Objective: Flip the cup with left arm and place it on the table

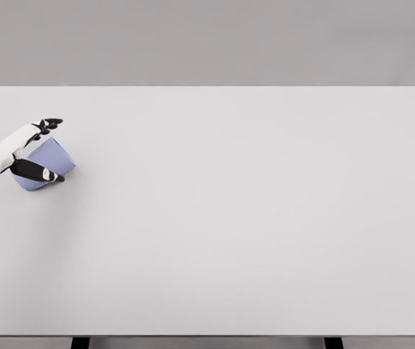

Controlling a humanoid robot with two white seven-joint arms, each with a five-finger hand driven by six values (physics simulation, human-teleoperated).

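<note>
- A wide, flat, pale-grey rectangular table (251, 218) filled nearly the whole head view, its far edge meeting a plain grey backdrop.
- A small periwinkle-blue cup (49, 161), smooth and plastic-looking with a tapered round body, sat close to the table's left edge, somewhat nearer the far edge than the near one.
- The cup was tilted rather than upright, its long axis slanting from lower left to upper right; which end was the mouth could not be told from this view.
- Whether the cup touched the table or was lifted just clear of it could not be told either.
- The left hand (34, 149), white across the back with black fingers, came in over the table's left edge on a white forearm with a dark band at the wrist.
- That hand was open around the cup: one black digit (38, 172) lay across the cup's near, lower side, and the other fingers were held out beyond its far, upper side, so the blue body showed between them.
- The grip looked partly open, the fingers spread wider than the cup and not yet wrapped on it.
- Two dark table legs showed just beneath the table's near edge, one left of the middle (81, 342) and one towards the right (332, 342).
</note>
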